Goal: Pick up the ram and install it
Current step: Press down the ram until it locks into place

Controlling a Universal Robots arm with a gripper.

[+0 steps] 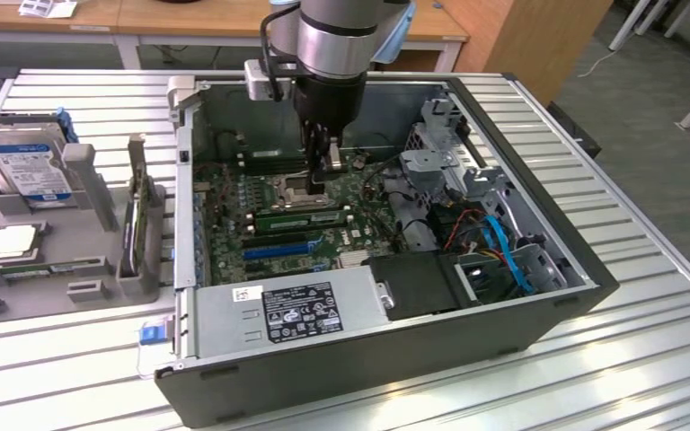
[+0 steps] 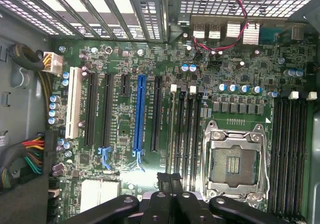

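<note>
Not yet installed: ram [image 1: 46, 267] lying in grey holder [image 1: 93, 292] on tabletop [image 1: 632, 359] outside computer case [image 1: 381, 368], to the exterior view's left. End effector [image 1: 321, 175] inside case above partly filled memory slots [image 2: 186, 129]; open or closed, cannot tell.

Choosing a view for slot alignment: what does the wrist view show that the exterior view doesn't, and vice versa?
Wrist view adds: close board detail, the white expansion slot, the rear I/O ports, and the coloured cable bundle.
Exterior view adds: the arm reaching into the case, the power supply, and the parts tray with a hard drive at the exterior view's left.
Both: the CPU socket, the blue slot, and the gripper over the board.
</note>
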